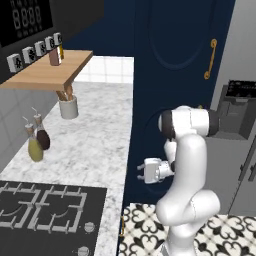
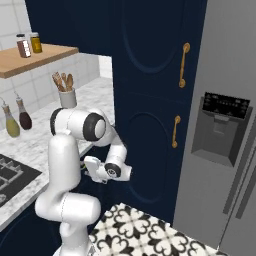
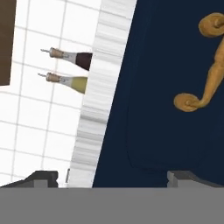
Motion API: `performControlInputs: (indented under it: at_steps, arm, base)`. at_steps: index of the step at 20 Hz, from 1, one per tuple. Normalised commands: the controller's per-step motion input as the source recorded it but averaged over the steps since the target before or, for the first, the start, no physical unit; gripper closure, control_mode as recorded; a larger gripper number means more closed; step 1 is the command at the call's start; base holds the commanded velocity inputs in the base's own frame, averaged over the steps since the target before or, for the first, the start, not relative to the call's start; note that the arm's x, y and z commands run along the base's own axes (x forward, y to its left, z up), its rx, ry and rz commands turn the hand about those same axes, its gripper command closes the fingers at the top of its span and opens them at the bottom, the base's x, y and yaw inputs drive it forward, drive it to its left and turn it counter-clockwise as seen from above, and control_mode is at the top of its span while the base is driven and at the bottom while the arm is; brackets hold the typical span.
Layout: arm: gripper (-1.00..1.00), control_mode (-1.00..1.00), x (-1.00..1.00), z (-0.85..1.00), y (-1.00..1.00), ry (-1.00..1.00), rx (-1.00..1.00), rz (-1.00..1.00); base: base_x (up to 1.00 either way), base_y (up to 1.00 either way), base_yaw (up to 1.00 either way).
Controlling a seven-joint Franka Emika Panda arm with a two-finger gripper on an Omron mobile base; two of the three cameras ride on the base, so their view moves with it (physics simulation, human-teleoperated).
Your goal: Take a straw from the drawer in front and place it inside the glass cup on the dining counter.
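Right now pincer (image 3: 113, 177) hung with jaws apart, empty, facing navy cabinet (image 3: 166, 109) beside marble surface (image 1: 95, 145) edge.

No legible text; display digits blurred

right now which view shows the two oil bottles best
The left base view: both oil bottles stand whole on the marble worktop beside the hob. The right base view has them small at its left edge. The hand view shows their necks and upper parts past the worktop's edge.
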Motion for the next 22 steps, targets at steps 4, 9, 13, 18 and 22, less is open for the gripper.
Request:
performControlInputs:
  at_steps: [4,9,13,18,22]
  arm:
    - [-1.00,-1.00,0.39,-0.15,0.27,-0.08,0.00,0.00]
    - [-1.00,-1.00,0.33,-0.33,0.19,-0.01,0.00,0.00]
    - [-1.00,-1.00,0.22,-0.37,0.02,0.00,0.00,0.00]
    - [-1.00,-1.00,0.28,-0.40,0.00,0.00,0.00,-0.01]
    - [-1.00,-1.00,0.38,-0.24,0.01,0.00,0.00,-0.04]
  base:
    - [0.00,0.00,0.00]
    - [0.00,0.00,0.00]
    - [0.00,0.00,0.00]
    - [0.00,0.00,0.00]
    - [0.00,0.00,0.00]
